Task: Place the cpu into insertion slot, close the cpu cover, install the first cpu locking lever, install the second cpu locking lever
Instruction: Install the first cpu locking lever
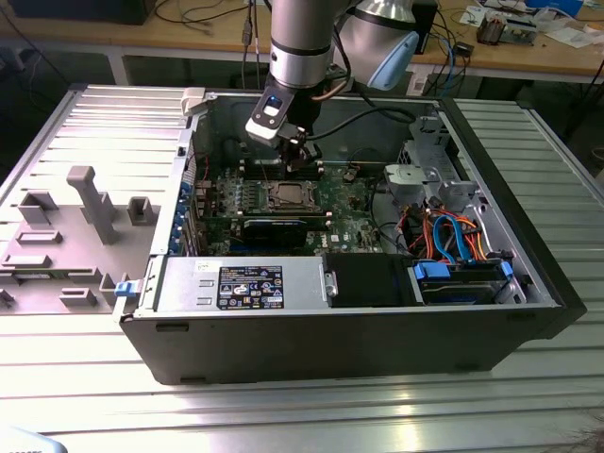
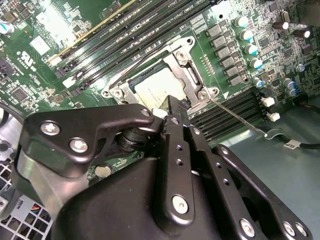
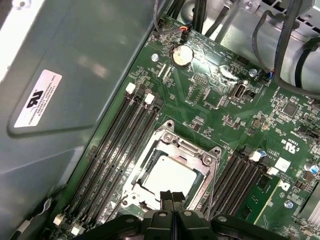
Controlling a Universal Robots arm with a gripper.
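First wrist view: the cpu [image 3: 167, 175] is seen seated, framed by the cover [image 3: 186, 145]. The gripper [image 3: 171, 196] is held just above it, fingers [image 3: 165, 198] pressed together on nothing.

We see a silver-grey cylindrical arm [image 1: 300, 38] with a pale blue joint cap [image 1: 392, 58] at its three o'clock. Our end effector [image 2: 176, 106] is matte black, its linkage plates [image 2: 95, 131] fastened by silvery screws [image 2: 51, 129].

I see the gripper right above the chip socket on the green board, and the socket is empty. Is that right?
It is not empty: the first wrist view shows the cpu seated in it, framed by the cover. The gripper is above it, as you said.
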